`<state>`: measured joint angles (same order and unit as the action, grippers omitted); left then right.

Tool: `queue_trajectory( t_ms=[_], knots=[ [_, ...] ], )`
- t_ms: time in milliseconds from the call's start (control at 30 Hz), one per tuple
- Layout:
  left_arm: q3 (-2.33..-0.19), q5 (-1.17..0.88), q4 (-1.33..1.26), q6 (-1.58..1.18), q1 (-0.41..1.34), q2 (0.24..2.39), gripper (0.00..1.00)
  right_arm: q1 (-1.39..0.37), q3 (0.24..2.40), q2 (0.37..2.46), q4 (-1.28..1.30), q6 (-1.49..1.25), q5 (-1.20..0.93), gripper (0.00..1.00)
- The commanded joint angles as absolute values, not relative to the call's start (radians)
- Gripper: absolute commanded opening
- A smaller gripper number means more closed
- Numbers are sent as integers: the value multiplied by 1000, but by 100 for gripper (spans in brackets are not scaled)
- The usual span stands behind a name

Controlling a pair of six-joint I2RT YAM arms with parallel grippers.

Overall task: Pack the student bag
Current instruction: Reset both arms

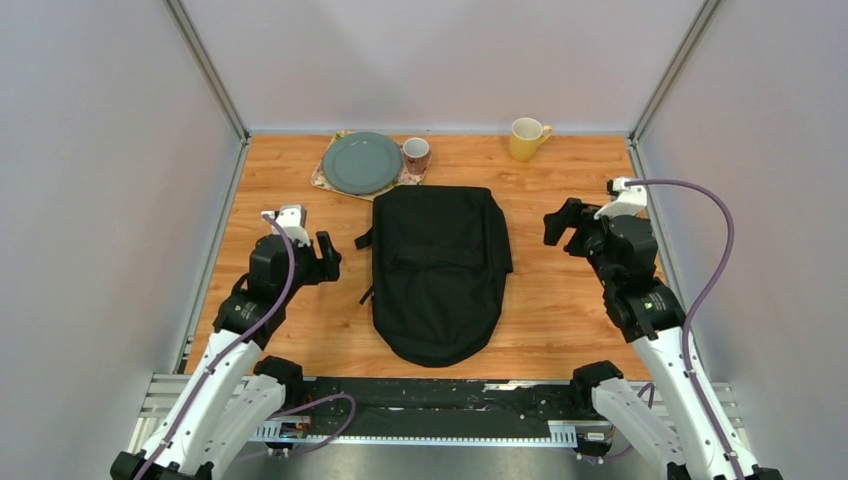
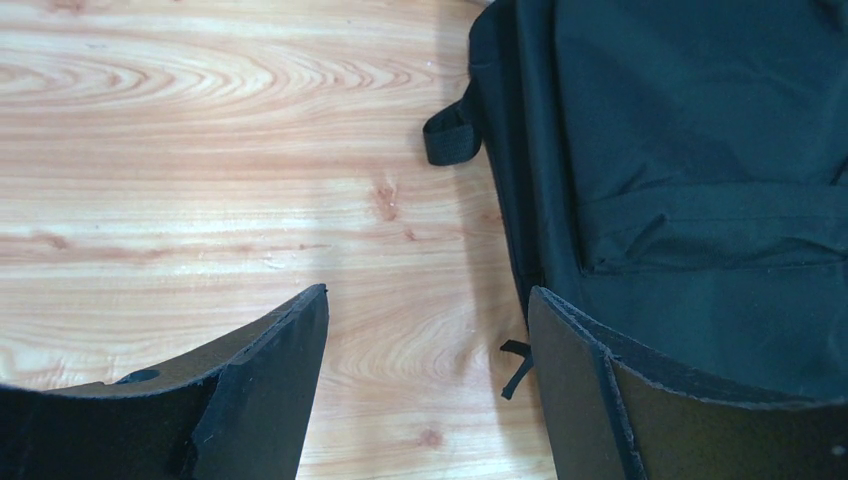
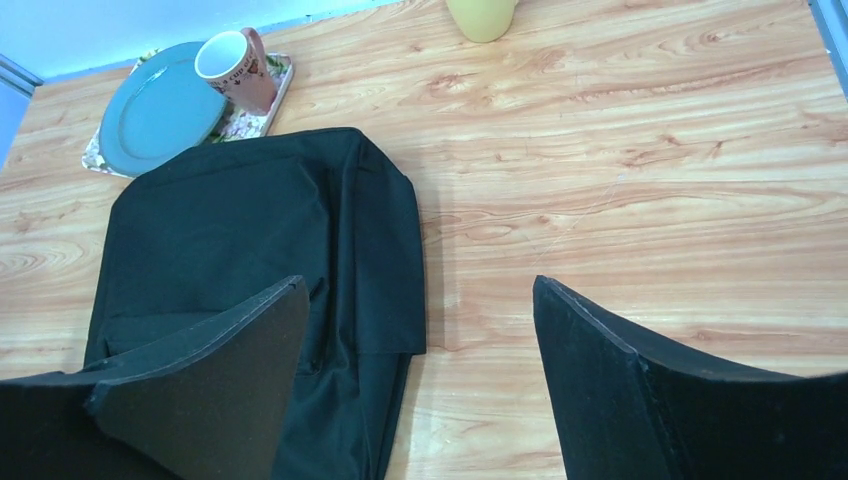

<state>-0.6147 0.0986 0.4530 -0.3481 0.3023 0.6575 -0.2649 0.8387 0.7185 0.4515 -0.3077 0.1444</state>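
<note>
The student bag point(image 1: 438, 270) is a large black fabric backpack lying flat in the middle of the wooden table, its rounded end toward me. It also shows in the left wrist view point(image 2: 700, 170) and the right wrist view point(image 3: 250, 240). My left gripper point(image 1: 328, 256) is open and empty, just left of the bag's edge, above bare wood point(image 2: 428, 300). A short black strap loop point(image 2: 452, 130) sticks out of the bag's side. My right gripper point(image 1: 562, 224) is open and empty, to the right of the bag, its midpoint over the wood by the bag's edge point(image 3: 420, 290).
A blue-green plate point(image 1: 361, 162) lies on a patterned mat at the back, with a pink mug point(image 1: 416, 154) beside it. A yellow mug point(image 1: 526, 138) stands at the back right. Grey walls and metal rails bound the table.
</note>
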Motion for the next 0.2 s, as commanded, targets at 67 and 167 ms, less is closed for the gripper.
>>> queue_trajectory(
  t_ms=[67, 167],
  knots=[
    [-683, 87, 445, -321, 302, 676, 81, -264, 865, 727, 384, -299, 169, 86],
    [-684, 86, 454, -331, 302, 686, 81, -262, 850, 724, 371, -304, 173, 86]
  ],
)
